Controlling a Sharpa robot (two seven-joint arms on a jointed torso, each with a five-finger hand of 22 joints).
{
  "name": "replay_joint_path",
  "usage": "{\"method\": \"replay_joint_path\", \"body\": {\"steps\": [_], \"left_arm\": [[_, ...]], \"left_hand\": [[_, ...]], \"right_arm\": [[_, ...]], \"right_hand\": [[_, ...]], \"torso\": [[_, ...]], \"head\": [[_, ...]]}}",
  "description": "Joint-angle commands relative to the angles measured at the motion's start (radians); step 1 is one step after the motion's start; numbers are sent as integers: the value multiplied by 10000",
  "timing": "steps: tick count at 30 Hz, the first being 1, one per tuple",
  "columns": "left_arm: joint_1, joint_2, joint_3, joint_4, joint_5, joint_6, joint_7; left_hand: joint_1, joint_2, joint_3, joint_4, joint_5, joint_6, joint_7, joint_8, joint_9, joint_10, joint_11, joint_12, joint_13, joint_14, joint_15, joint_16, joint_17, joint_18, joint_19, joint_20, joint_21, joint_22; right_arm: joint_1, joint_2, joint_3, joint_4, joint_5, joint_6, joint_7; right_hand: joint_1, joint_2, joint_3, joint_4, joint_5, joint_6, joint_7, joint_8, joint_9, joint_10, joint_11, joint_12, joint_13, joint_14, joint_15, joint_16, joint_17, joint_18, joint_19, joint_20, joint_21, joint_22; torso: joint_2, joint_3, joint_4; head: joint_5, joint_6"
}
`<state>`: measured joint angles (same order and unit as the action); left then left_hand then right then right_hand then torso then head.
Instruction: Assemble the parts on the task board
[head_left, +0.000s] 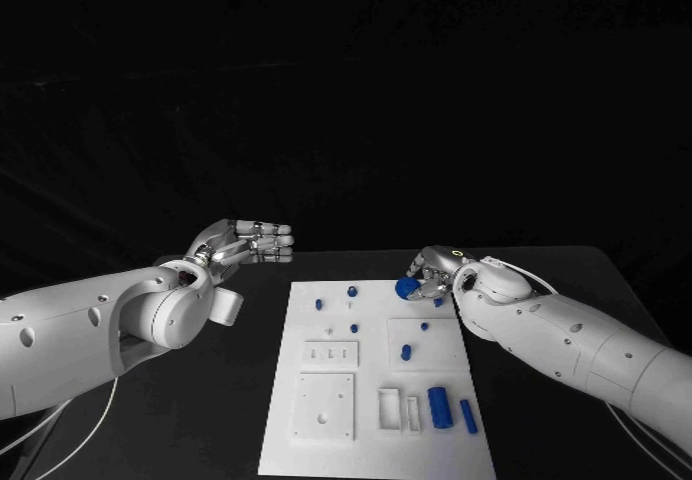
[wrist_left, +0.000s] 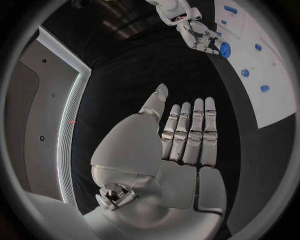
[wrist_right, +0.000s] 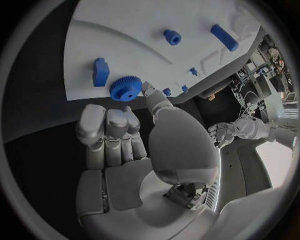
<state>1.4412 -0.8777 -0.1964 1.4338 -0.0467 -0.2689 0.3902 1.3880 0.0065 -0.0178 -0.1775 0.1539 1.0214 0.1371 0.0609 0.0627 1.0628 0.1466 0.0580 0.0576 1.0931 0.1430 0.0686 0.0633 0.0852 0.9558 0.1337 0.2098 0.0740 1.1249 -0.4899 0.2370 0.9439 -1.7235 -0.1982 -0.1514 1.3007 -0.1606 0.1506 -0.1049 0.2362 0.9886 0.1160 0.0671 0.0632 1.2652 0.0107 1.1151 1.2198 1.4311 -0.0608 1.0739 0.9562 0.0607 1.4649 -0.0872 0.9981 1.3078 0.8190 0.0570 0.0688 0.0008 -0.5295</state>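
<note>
Right hand: the right hand (head_left: 437, 278) sits over the far right corner of the task board (head_left: 378, 440), pinching a round blue gear (head_left: 408, 288) between thumb and fingertips; the right wrist view shows the gear's (wrist_right: 125, 88) toothed rim at the tip of the thumb, with the other fingers folded beneath it
Left hand: the left hand (head_left: 245, 243) hangs off the board's far left corner, well apart from it, holding nothing; from the left wrist view its fingers (wrist_left: 190, 134) stand straight and side by side
Gear: held just above the board's far right corner, not yet seated on anything I can make out
Other parts: small blue pegs (head_left: 352, 292) stand near the board's far edge, one more blue piece (head_left: 405, 351) near its middle, and two long blue cylinders (head_left: 440, 408) lie at its near right
Risk, grip: the hold looks like fingertips only on a toothed edge, so the gear could tip or slip out as it is lowered
Risk, alignment: the hand hides the spot beneath the gear, so I cannot tell where its seat is; a slightly off descent would likely jam it crooked
Risk, neighbours: the folded fingers pass close to the standing pegs and might knock one
Risk, board: nothing braces the board, so a hard push could slide it
</note>
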Motion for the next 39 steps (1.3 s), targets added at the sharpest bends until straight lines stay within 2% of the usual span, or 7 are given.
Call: {"method": "replay_joint_path", "body": {"steps": [1,7,18,21,30,34,39], "left_arm": [[3,2,5,9,-68,182,152],[1,1,4,-4,-75,168,130],[1,68,3,-73,-200,93,87],[0,91,2,-85,-227,83,76],[-9,146,1,-118,-288,34,33],[-43,203,0,-140,-293,28,9],[-99,248,0,-183,-295,21,-15]], "left_hand": [[12,-76,-34,32,-53,-63,29,7,10,-66,-18,4,10,-58,8,-45,3,-79,-72,-16,-53,-7],[16,-75,-28,50,-45,-63,38,9,10,-68,-11,4,9,-55,13,-45,3,-68,-64,-9,-61,2],[93,-40,37,16,-27,-51,58,8,9,-40,-6,5,9,-29,11,-43,3,-47,-29,-18,-54,14],[93,-40,37,16,-27,-51,58,8,9,-40,-6,5,9,-29,11,-43,3,-47,-29,-18,-54,14],[33,-10,91,4,-17,-45,67,9,10,-37,-3,5,9,-22,10,-42,4,-38,-17,-18,-45,18],[34,-1,104,-4,-17,-46,73,9,9,-38,1,4,9,-18,8,-43,3,-33,-3,-22,-36,20],[31,0,109,-8,-16,-48,76,8,9,-38,2,4,9,-20,8,-45,2,-30,1,-23,-33,21]], "right_arm": [[-10,32,-16,-57,-65,11,97],[-12,71,-27,-147,-82,-115,50],[-14,282,-30,-468,98,-129,60],[-14,353,-30,-552,151,-101,72],[-14,615,-30,-915,258,-66,129],[-15,709,-30,-1086,288,-58,141],[-15,765,-30,-1193,302,-50,148]], "right_hand": [[45,72,46,-14,-43,-10,14,-56,-10,84,5,53,16,84,18,-31,26,152,282,82,47,1282],[-33,82,414,-151,-61,85,24,-51,-8,111,4,54,52,105,23,-15,121,158,271,89,115,1285],[-148,156,547,-106,-72,120,19,-54,-8,123,2,54,61,107,15,-17,143,157,271,83,160,1291],[-186,150,541,-84,-44,165,15,-51,-5,132,-1,65,70,108,13,-13,150,157,272,82,167,1293],[-223,168,558,-60,177,162,13,-55,-8,129,-7,48,64,108,11,-24,150,156,266,80,169,1290],[-243,199,599,-58,223,268,5,-47,-2,137,-11,46,62,111,9,-24,152,151,273,79,202,1297],[-266,222,709,-94,218,323,-3,-54,-5,144,-22,44,62,114,2,-21,160,147,272,72,226,1301]], "torso": [[-13,10,-2],[-13,22,-18],[2,28,2],[5,19,-4],[-10,20,-30],[9,13,-9],[-7,12,-31]], "head": [[2,-23],[29,-36],[43,-46],[43,-50],[223,-132],[225,-138],[230,-152]]}}
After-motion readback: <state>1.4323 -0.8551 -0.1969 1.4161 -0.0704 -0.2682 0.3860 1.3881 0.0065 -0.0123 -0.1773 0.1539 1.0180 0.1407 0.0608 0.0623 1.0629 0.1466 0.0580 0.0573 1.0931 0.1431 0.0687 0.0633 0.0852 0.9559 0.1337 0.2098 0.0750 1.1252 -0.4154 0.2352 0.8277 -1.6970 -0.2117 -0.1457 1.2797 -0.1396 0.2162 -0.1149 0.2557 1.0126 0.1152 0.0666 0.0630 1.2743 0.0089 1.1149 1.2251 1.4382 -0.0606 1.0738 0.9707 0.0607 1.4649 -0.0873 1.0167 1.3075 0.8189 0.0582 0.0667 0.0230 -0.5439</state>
